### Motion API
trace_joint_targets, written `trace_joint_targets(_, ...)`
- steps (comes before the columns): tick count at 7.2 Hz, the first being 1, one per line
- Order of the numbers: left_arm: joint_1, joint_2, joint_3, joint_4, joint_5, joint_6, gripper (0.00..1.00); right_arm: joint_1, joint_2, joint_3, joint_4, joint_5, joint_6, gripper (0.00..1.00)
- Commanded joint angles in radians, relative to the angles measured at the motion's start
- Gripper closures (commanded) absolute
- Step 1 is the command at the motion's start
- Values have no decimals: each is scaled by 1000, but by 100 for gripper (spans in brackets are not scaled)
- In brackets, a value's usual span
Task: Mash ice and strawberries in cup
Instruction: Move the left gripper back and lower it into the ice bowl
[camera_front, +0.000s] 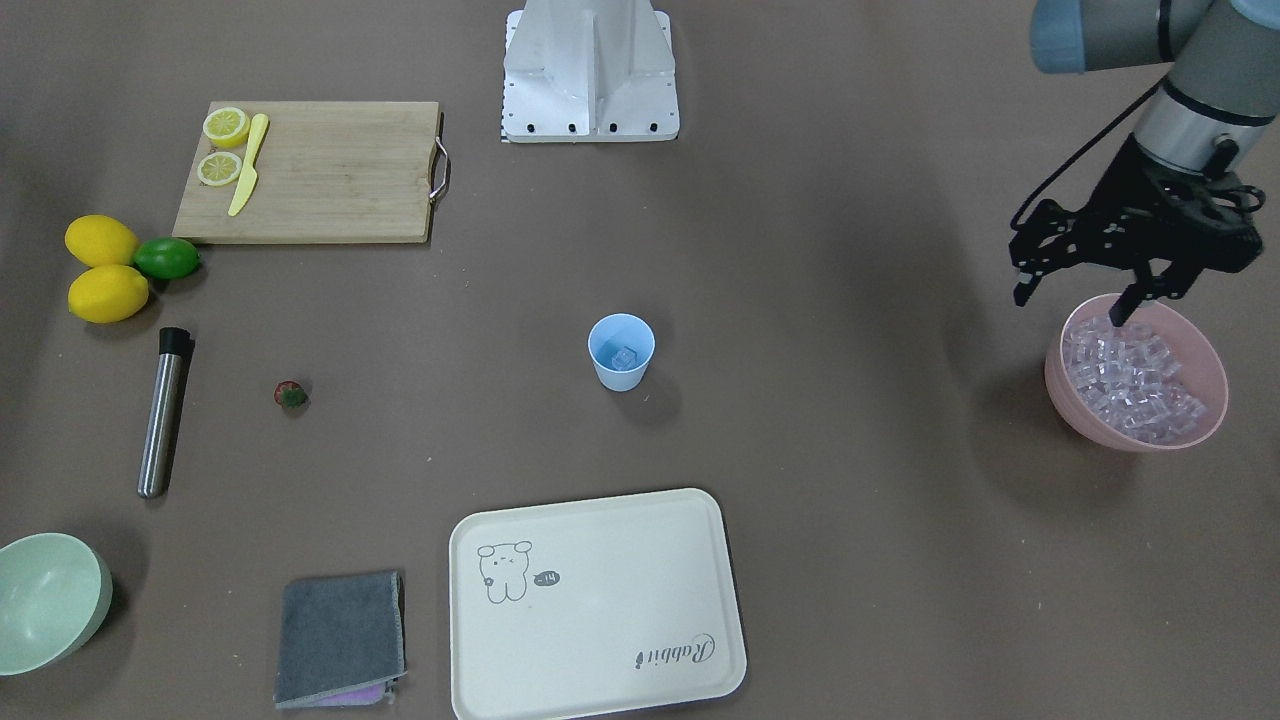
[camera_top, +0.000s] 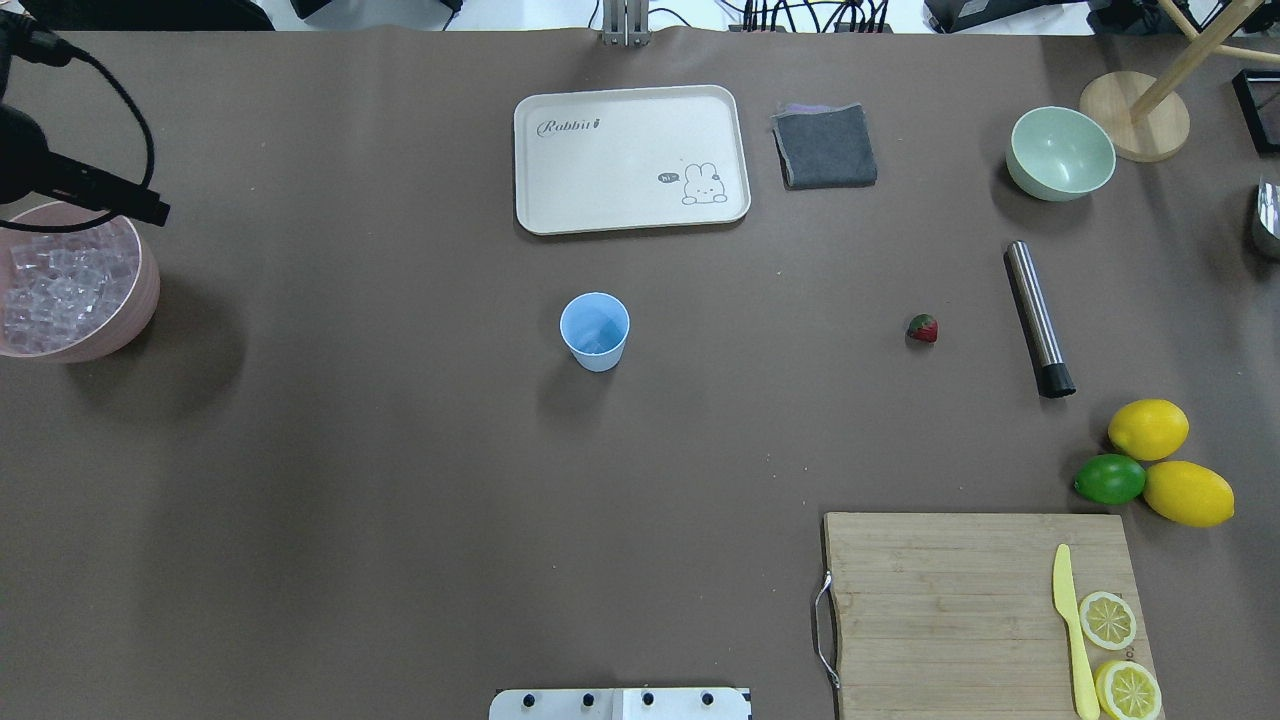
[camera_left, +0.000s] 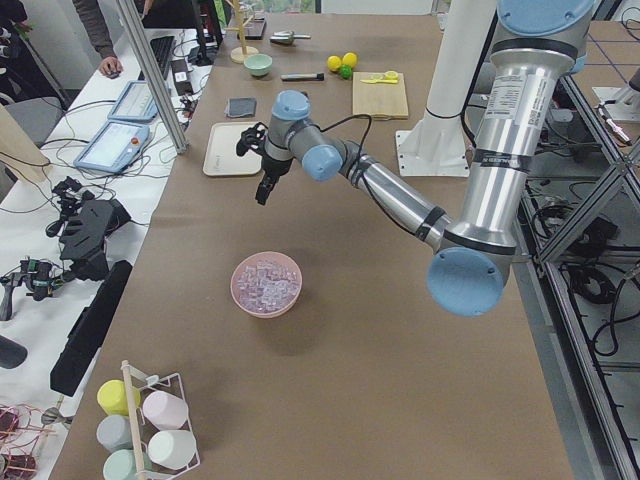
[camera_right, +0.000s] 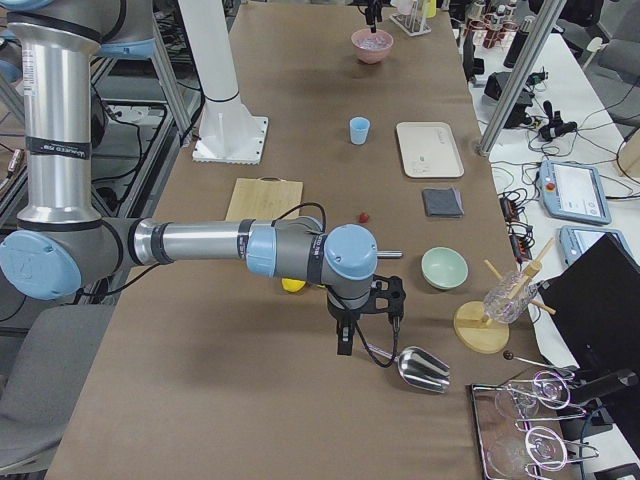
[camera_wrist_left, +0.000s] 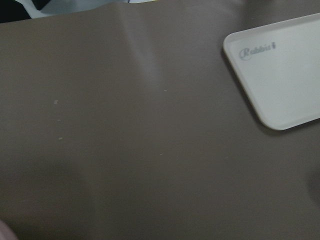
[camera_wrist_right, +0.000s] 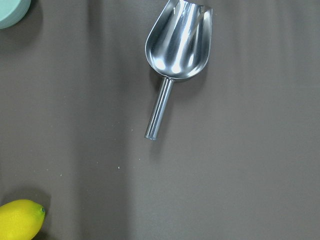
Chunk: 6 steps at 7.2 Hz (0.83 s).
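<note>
Directions refer to the overhead view.

1. The cup (camera_top: 594, 330) stands upright near the table centre. One cube of ice (camera_front: 625, 357) lies inside it.
2. The strawberry (camera_top: 923, 328) lies on the table at 3 o'clock from the cup, well apart.
3. The pink bowl (camera_top: 140, 300), filled with more ice, sits at 9 o'clock from the cup, at the view's left edge.
4. The left gripper (camera_front: 1075, 300) hangs raised above the bowl, toward its 12 o'clock rim. Its fingers are apart, with nothing between them.
5. The right gripper (camera_right: 343, 345) hangs near a metal scoop (camera_wrist_right: 177, 45). Its fingers are apart.
</note>
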Motion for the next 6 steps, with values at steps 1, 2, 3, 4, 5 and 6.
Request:
trace_joint_targets(1, -31, 106, 10, -11, -37, 112, 3, 0, -2, 5, 1, 5, -1, 0)
trace_joint_targets(2, -80, 115, 31, -8, -81, 98, 3, 0, -2, 9, 2, 5, -1, 0)
trace_joint_targets(3, -115, 115, 74, -11, -97, 112, 3, 0, -2, 9, 2, 5, 1, 0)
trace_joint_targets(4, -122, 115, 92, -11, -98, 106, 3, 0, 1, 7, 2, 2, 1, 0)
trace_joint_targets(5, -124, 114, 115, -11, -97, 74, 3, 0, 2, 9, 2, 3, 1, 0)
trace_joint_targets(6, -122, 97, 132, -11, -95, -54, 3, 0, 1, 9, 1, 5, 1, 0)
